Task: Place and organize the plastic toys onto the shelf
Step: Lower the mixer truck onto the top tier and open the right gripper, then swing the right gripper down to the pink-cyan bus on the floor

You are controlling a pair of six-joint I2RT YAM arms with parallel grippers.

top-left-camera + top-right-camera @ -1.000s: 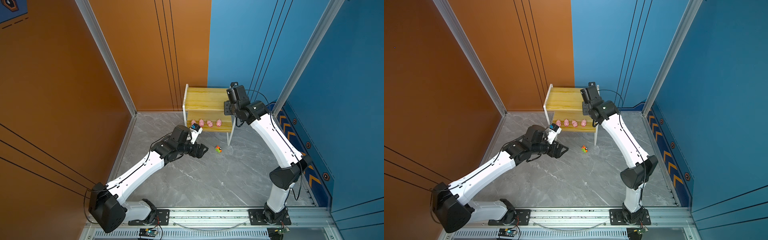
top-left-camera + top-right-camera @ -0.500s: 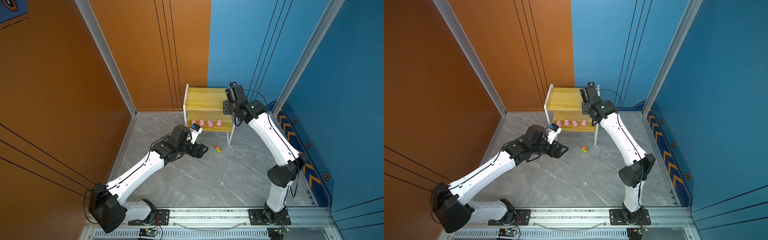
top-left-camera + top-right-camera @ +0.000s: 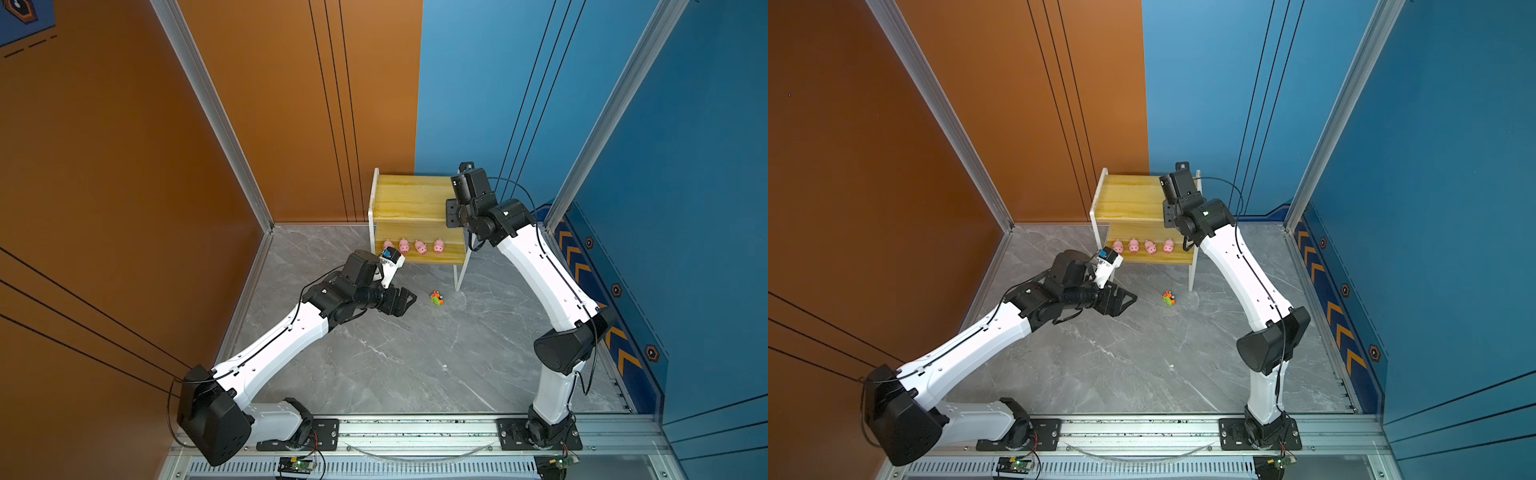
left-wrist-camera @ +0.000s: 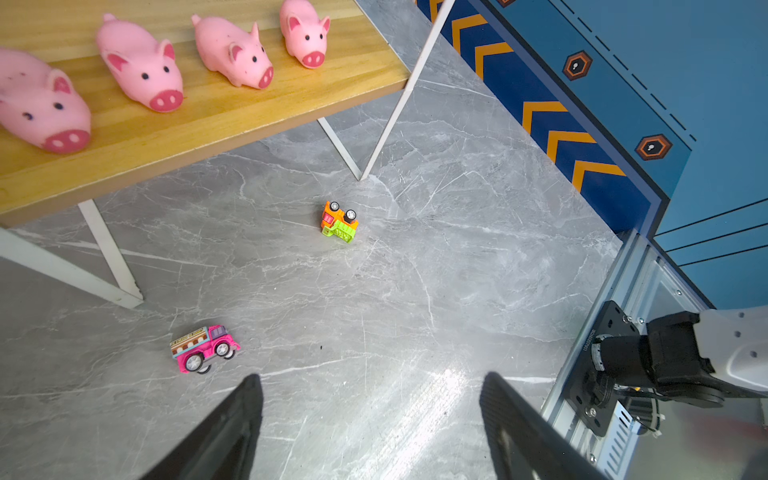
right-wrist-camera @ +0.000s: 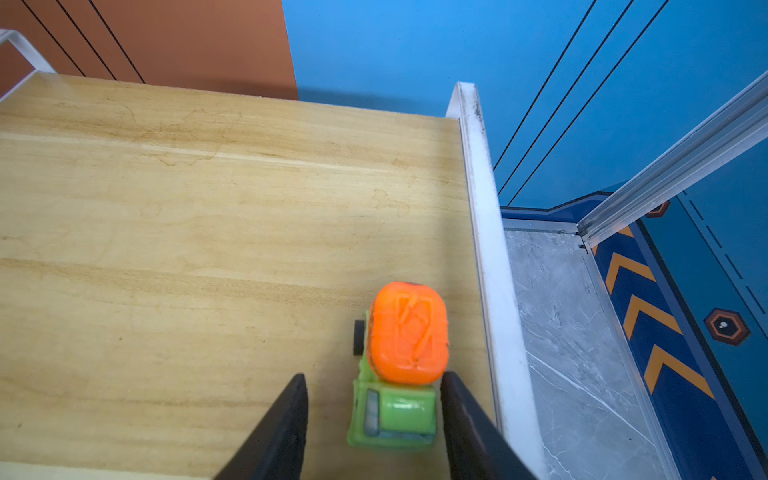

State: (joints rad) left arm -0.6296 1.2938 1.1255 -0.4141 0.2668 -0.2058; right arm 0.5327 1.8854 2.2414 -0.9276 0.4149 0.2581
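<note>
The shelf stands against the back wall, with several pink pigs in a row on its lower board. In the right wrist view a green car with an orange back rests on the top board by the white rail, and my right gripper is open around it, one finger clear of it. My left gripper hangs open and empty over the floor. A pink car stands close by it. An orange-green car lies tipped over near the shelf's leg.
The shelf's white legs reach down to the grey marble floor. Orange and blue walls close in the back and sides. An aluminium rail with both arm bases runs along the front.
My right gripper's jaws have spread apart at the shelf's top board. The left arm has not moved.
</note>
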